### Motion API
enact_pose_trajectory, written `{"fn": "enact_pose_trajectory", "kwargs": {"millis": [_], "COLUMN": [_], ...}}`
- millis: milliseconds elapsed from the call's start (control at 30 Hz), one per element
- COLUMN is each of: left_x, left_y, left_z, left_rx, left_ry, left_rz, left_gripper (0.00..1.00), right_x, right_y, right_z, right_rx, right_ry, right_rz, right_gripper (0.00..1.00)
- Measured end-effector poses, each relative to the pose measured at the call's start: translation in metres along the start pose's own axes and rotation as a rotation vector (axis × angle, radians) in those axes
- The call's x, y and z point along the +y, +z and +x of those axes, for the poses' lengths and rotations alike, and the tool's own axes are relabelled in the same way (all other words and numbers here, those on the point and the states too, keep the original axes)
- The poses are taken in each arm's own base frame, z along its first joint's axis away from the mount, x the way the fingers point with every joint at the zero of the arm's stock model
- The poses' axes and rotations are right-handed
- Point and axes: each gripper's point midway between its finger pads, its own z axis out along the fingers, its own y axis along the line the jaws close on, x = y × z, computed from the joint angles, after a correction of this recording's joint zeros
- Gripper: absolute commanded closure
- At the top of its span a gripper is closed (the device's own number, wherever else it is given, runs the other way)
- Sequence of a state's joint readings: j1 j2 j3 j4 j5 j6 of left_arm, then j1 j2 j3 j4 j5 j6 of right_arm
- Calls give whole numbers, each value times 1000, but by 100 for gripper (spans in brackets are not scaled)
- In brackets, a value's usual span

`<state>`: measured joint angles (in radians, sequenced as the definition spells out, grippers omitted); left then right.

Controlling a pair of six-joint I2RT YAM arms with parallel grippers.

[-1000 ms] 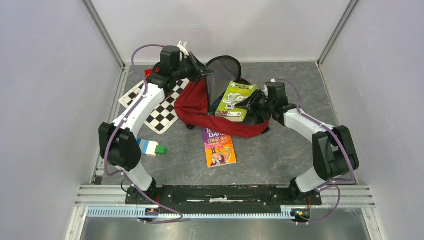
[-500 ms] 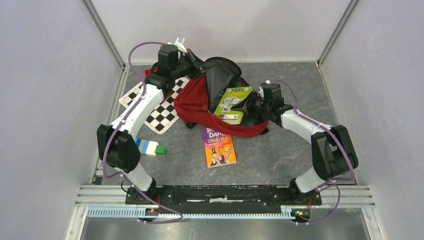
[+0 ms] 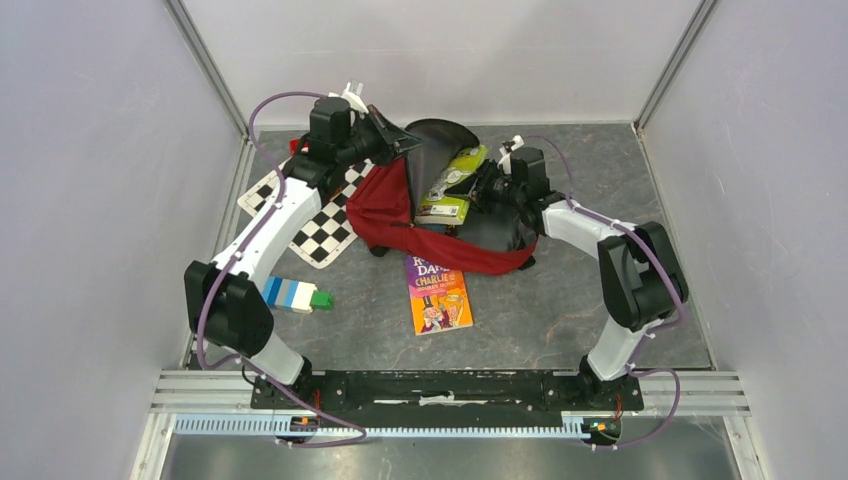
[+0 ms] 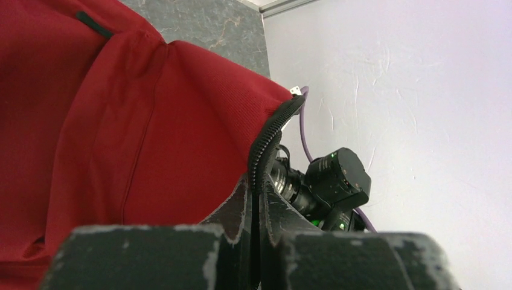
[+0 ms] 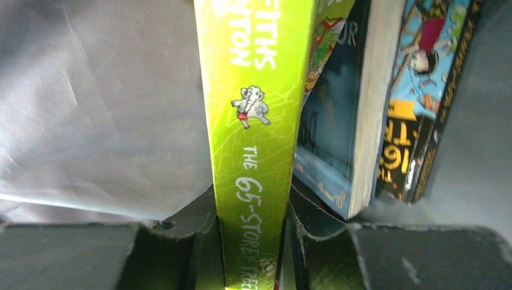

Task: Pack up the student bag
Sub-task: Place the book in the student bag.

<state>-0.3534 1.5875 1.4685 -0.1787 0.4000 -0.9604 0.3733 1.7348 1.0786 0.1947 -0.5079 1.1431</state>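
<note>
1 orange book (image 3: 438,295) lies just in front of the student bag (image 3: 385,210), which sits mid-table with its mouth held open. At the bag's right side the right gripper (image 3: 478,188) clamps the green book (image 5: 253,121) by its spine. The book should slide straight in beside the 2 books (image 5: 338,121) already inside, clear of the grey lining (image 5: 90,90). At the bag's far-left rim the left gripper (image 3: 392,138) pinches the zipper edge (image 4: 265,139) and should hold it high. How deep the pocket goes is hidden.
</note>
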Motion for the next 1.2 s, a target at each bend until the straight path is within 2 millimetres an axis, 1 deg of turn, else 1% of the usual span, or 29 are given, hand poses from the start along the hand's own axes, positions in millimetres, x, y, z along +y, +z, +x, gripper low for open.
{"fn": "enact_pose_trajectory", "kwargs": {"millis": [67, 133, 300, 367, 433, 533, 700, 767, 867, 967, 1033, 1100, 1200], "left_x": [1, 3, 9, 8, 6, 5, 6, 9, 14, 18, 24, 37, 67], "left_y": [-3, -3, -2, -2, -2, -2, 4, 7, 11, 11, 10, 9, 6], "left_z": [1, 2, 6, 5, 5, 6, 6, 6, 7, 4, -1, -6, -14], "left_rx": [-2, 1, 8, 6, 6, 11, 17, 20, 26, 22, 7, -13, -46], "left_ry": [-4, -11, -40, -45, -48, -52, -65, -73, -84, -95, -101, -116, -147], "left_rz": [-1, -4, -15, -11, -2, 5, 15, 12, 5, -4, -19, -56, -131], "left_gripper": [98, 98, 98, 98, 98, 98, 98, 98, 98, 98, 98, 98, 98], "right_x": [3, -2, -35, -51, -62, -59, -40, -34, -30, -30, -33, -34, -30], "right_y": [8, 15, 32, 37, 41, 49, 75, 84, 95, 103, 102, 100, 94], "right_z": [-7, -10, -9, -7, -5, -4, 6, 14, 24, 23, 23, 22, 16], "right_rx": [-17, -28, -30, -25, -19, 1, 51, 73, 101, 113, 116, 118, 99], "right_ry": [-22, -36, -43, -41, -43, -64, -131, -152, -176, -206, -233, -264, -339], "right_rz": [-16, -17, 63, 110, 147, 163, 165, 163, 166, 182, 203, 211, 224], "right_gripper": [100, 100, 100, 100, 100, 100, 100, 93, 72, 51, 40, 34, 29]}}
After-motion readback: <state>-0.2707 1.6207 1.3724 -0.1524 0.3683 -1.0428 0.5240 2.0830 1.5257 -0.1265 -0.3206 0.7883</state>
